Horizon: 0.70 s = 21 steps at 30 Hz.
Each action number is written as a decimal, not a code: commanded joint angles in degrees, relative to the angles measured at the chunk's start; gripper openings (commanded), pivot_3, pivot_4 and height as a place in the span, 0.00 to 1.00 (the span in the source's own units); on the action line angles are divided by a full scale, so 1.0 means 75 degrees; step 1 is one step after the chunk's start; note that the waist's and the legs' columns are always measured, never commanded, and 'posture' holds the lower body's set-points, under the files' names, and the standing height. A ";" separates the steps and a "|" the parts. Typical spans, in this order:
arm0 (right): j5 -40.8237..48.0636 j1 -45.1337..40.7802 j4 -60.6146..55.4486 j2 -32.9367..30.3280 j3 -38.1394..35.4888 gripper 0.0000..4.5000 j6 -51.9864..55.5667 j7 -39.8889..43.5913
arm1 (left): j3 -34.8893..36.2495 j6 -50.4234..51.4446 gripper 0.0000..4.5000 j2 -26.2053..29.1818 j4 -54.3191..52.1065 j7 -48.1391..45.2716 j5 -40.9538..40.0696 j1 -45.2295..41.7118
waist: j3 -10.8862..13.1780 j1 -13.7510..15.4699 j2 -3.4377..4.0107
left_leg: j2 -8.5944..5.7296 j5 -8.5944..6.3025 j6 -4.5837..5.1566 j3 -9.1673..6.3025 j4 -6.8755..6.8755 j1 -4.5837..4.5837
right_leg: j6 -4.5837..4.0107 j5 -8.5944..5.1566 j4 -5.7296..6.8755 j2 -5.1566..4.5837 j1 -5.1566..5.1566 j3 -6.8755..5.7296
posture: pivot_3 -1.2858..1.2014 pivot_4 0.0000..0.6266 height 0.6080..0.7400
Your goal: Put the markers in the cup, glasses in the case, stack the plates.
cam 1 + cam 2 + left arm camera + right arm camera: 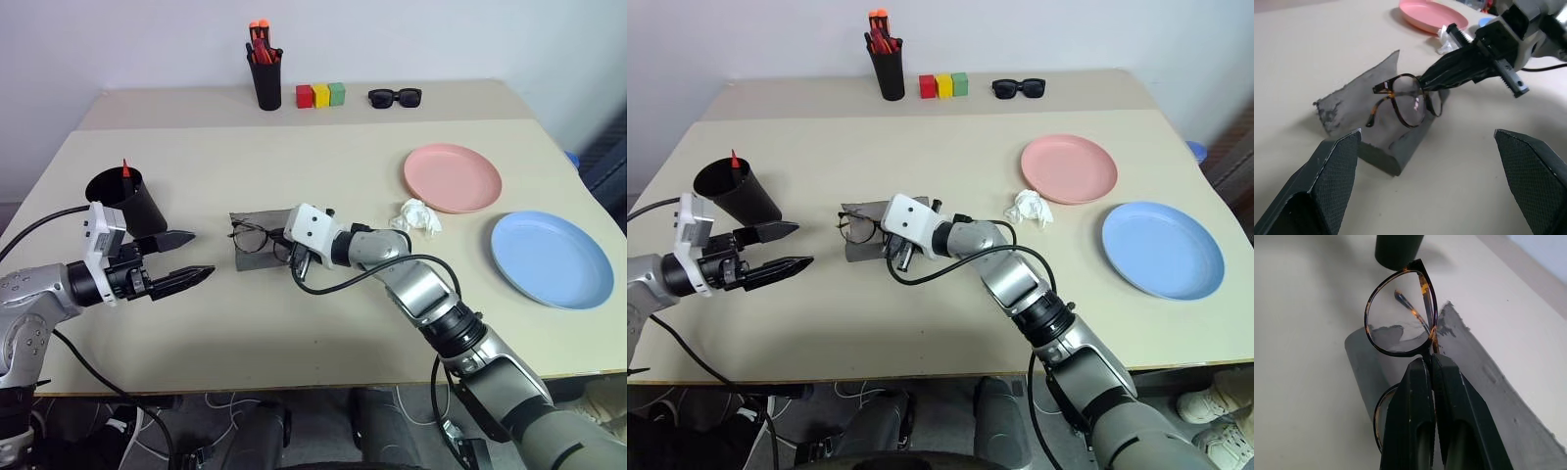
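Spreading under everything, the table (294, 333) carries the task's things, and the grey case (257, 257) near its middle serves as the landmark. Well to the right of the case lie the two plates, the pink plate (453, 177) farther back and the blue plate (552, 258) nearer the front edge; they look light, stiff and smooth, so a pinch on the raised rim would probably hold better than a push on the flat face. Left of the case stands the black cup (124, 199) with a marker (125, 169) upright inside it, red end up. The case itself lies open, lid raised behind its shallow tray; being felt-like and light, it would likely slide if nudged. Just above its tray, the glasses (1403, 99) hang in the right gripper (1431, 363), whose fingers are clenched on the bridge between the lenses. That seems a sound hold: the plastic frame is thin and fragile, the lenses scratch easily, and the temples would bend. Left of the case, the left gripper (186, 258) hovers with its fingers spread and nothing between them.
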 commanded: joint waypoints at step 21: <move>-0.1068 -0.0900 0.1744 0.0520 -0.0316 0.01 -0.2661 0.0218 | -0.0192 0.1140 1.00 -0.0037 -0.1114 0.1044 -0.0617 -0.1101 | 0.0001 -0.0095 0.0001 | 0.0001 0.0009 -0.0017 0.0001 -0.0011 -0.0001 | -0.0004 0.0003 0.0001 0.0005 -0.0007 0.0000 | 0.52 0.24 1.00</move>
